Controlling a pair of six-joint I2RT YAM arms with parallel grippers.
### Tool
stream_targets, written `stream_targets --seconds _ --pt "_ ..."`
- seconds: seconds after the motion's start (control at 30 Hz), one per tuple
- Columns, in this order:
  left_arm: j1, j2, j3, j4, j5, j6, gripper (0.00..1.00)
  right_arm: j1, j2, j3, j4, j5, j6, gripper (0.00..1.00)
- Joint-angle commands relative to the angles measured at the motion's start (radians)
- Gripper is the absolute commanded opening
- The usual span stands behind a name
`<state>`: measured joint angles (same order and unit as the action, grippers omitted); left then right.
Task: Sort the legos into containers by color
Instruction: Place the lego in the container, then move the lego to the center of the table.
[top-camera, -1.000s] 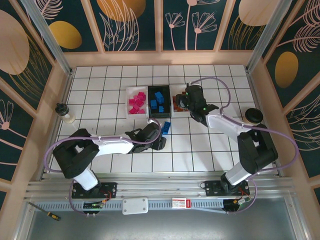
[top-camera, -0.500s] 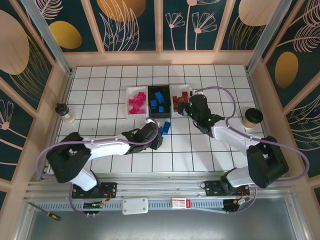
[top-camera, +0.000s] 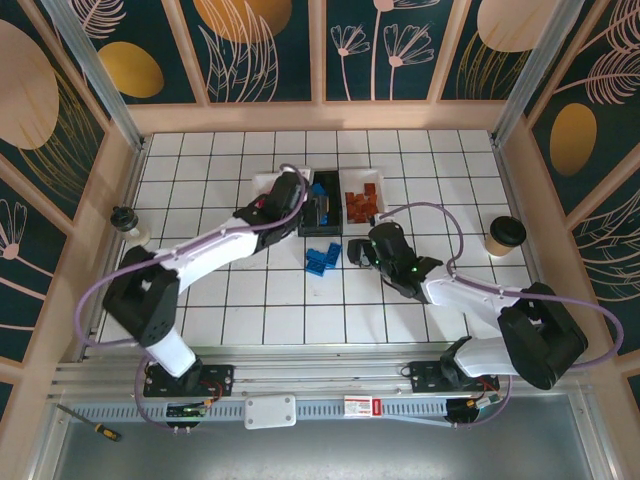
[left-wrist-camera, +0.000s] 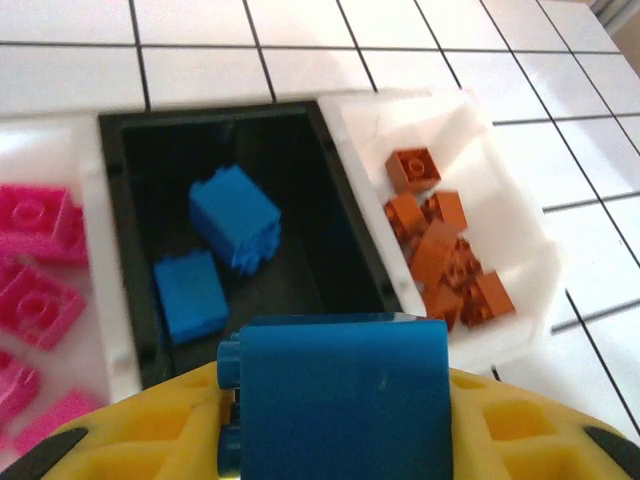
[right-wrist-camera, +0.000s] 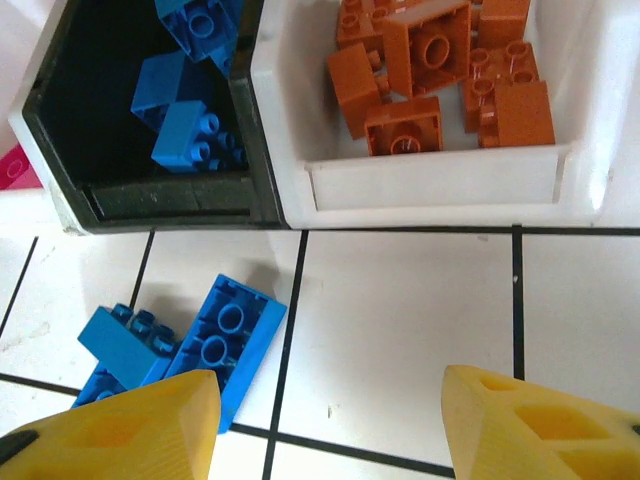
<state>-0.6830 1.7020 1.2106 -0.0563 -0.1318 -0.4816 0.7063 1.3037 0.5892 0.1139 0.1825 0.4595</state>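
Nearest the table's (top-camera: 270, 320) front edge, the right gripper (right-wrist-camera: 330, 425) hovers over bare tile with its jaws apart and empty. Just to its left lie the loose blue bricks (right-wrist-camera: 185, 350), a long one touching smaller ones, just in front of the black tray (right-wrist-camera: 150, 200). They look light, rigid and smooth-sided, so a pinch across the long brick's flat side walls should hold better than one over the studs, though the neighbours may get dragged along. Farther back, the left gripper (left-wrist-camera: 335, 430) is clamped on a blue brick (left-wrist-camera: 340, 380) above the black tray's near end, where other blue bricks lie. Orange-brown bricks (left-wrist-camera: 440, 250) sit in the white tray (left-wrist-camera: 470, 130) on its right, and pink bricks (left-wrist-camera: 35, 300) lie to its left.
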Motion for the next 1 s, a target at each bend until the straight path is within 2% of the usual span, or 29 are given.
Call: stream_targets --seconds 0.0,0.17,0.2,0.27,0.33,0.4,0.63,0.83,0.97 --pt "0.034 0.129 0.098 -0.026 0.039 0.029 0.31 0.029 -0.022 -0.028 0.038 0.007 0.037 0.61" --pt "0.053 0.244 0.206 -0.055 0.045 0.030 0.32 0.053 -0.023 -0.057 0.047 0.012 0.051 0.61" --pt "0.054 0.250 0.207 -0.052 0.044 0.029 0.37 0.056 -0.023 -0.060 0.049 0.013 0.053 0.61" --pt "0.054 0.258 0.205 -0.050 0.038 0.023 0.55 0.061 -0.021 -0.065 0.052 0.012 0.053 0.61" --pt "0.055 0.252 0.202 -0.048 0.041 0.021 0.65 0.065 -0.016 -0.066 0.059 0.012 0.054 0.61" --pt "0.056 0.231 0.198 -0.042 0.048 0.017 0.70 0.067 -0.004 -0.061 0.064 0.009 0.056 0.61" --pt "0.054 0.047 0.120 0.020 0.110 -0.022 0.88 0.088 0.095 -0.012 0.110 -0.008 0.070 0.62" --pt "0.056 -0.169 -0.107 0.125 0.160 -0.104 0.99 0.092 0.214 0.050 0.172 0.027 0.121 0.62" --pt "0.056 -0.297 -0.281 0.173 0.149 -0.141 0.99 0.087 0.293 0.104 0.183 0.051 0.130 0.60"
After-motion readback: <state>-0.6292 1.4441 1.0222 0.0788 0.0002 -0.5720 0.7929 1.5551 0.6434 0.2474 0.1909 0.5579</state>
